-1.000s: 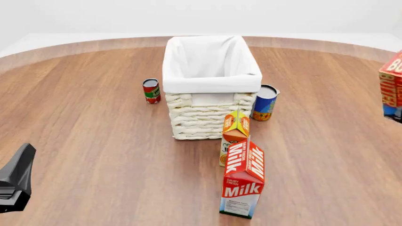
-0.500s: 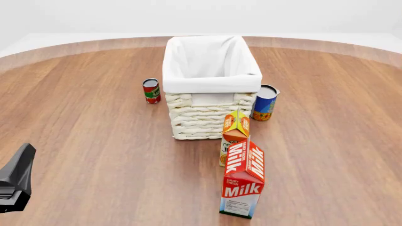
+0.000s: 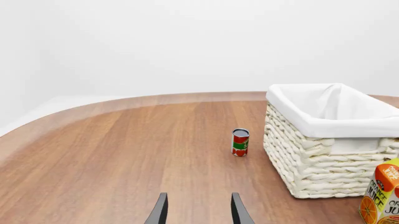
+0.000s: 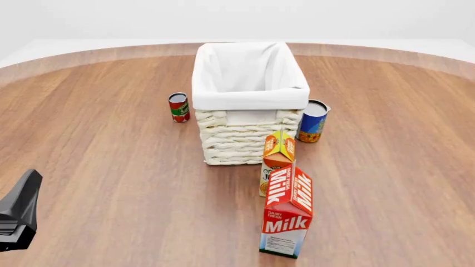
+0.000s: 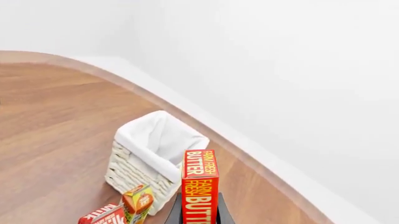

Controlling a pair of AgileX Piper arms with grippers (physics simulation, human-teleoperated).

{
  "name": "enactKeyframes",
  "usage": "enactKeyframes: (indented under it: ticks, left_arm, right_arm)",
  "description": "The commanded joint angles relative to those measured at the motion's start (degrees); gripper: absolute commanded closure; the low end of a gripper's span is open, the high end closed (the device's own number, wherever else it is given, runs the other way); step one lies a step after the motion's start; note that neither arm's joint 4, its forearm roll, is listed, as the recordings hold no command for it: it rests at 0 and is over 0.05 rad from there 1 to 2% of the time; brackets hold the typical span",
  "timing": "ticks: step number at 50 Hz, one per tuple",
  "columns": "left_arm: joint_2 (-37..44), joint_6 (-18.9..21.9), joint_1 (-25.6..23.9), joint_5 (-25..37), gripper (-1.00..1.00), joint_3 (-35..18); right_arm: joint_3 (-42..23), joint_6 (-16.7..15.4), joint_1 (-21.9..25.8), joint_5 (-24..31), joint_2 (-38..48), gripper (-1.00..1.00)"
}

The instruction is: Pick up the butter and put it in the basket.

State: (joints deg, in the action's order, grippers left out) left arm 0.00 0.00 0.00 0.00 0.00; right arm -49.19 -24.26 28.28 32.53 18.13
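Note:
The butter point(image 5: 200, 186), a red-orange box with white lettering, stands on end between the fingers of my right gripper point(image 5: 199, 213), which is shut on it high above the table. Below and beyond it sits the cream wicker basket point(image 5: 132, 169) with its white liner. Neither the butter nor the right gripper shows in the front view, where the basket point(image 4: 251, 100) stands at the table's middle. My left gripper point(image 3: 198, 211) is open and holds nothing, low at the near left point(image 4: 19, 214), well away from the basket point(image 3: 324, 156).
A tomato can point(image 4: 179, 107) stands left of the basket and a blue can point(image 4: 313, 120) right of it. An orange juice carton point(image 4: 277, 156) and a Milk carton point(image 4: 287, 214) stand in front of the basket's near right corner.
Earlier the butter showed at the front view's right edge; it has since left that view. The left arm and the table's objects have not moved.

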Motion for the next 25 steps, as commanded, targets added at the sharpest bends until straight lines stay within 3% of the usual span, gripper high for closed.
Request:
enactKeyframes:
  ticks: [1,25]
  left_arm:
    - [0.0,0.0,0.0,0.0,-1.00,0.0]
    - [0.0,0.0,0.0,0.0,-1.00,0.0]
  right_arm:
    - [-2.4,0.6,-0.2,-0.5,0.6,1.00]
    - [-0.6,1.6,2.6,-4.3,1.5,1.00]
